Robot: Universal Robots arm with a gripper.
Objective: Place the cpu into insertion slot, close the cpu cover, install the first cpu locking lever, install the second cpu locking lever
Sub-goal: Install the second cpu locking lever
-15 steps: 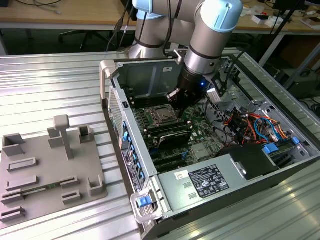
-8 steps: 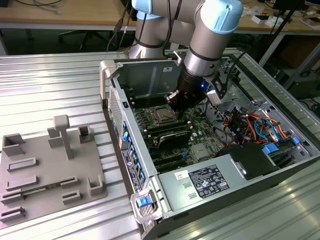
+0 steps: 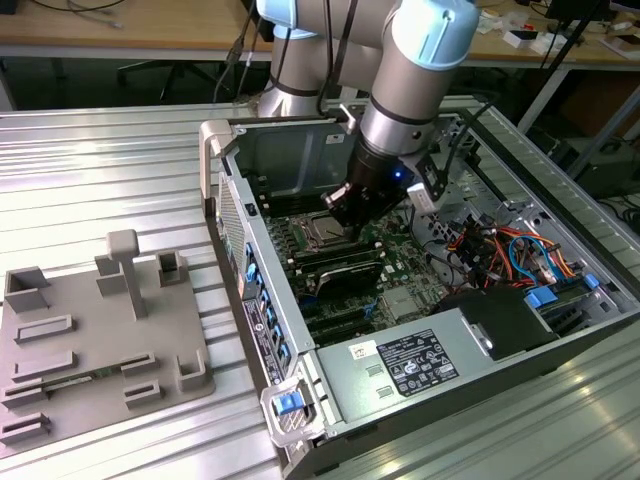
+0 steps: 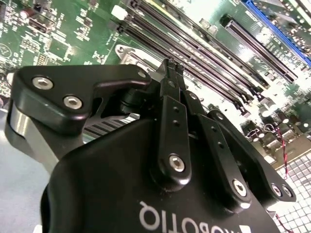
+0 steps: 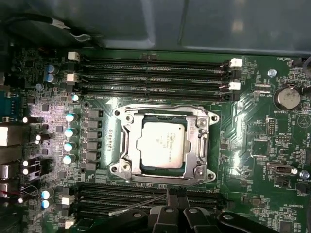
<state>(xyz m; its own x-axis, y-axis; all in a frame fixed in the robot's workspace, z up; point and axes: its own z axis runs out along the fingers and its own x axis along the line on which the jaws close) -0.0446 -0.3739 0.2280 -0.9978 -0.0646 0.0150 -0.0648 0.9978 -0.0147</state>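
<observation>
cpu [image 5: 161, 144] sits flat in the insertion slot [image 5: 131, 170], silver top facing up; cpu cover [image 5: 201, 141] is down over it, its frame lying round the chip w/ the square cut-out showing the metal top; a thin silver locking lever [image 5: 138, 206] lies slanted across the black memory slots [image 5: 121, 198] just beside the socket, its end right at the gripper tips, looks not latched down.

gripper [image 5: 176, 193] hangs low over the board at the socket's edge, fingertips drawn close together; in the second wrist view the gripper [image 4: 171, 65] shows fingers [image 4: 170, 121] meeting at a narrow point above the memory slots; whether they pinch the lever i can't tell.

around: more memory slots [image 5: 155, 77] on the socket's far side, a row of capacitors [image 5: 70, 138] near the slot, coin battery [image 5: 286, 97] well apart; in the exterior view the arm [image 3: 400, 110] reaches down into the open pc case [image 3: 230, 200], gripper [image 3: 345, 208] near the cpu [image 3: 318, 236]; power supply [image 3: 410, 365] and orange/blue cables [image 3: 500, 250] on the exterior view's right; grey fixture tray [image 3: 100, 340] on the ribbed metal table [image 3: 100, 180] on the exterior view's left.
</observation>
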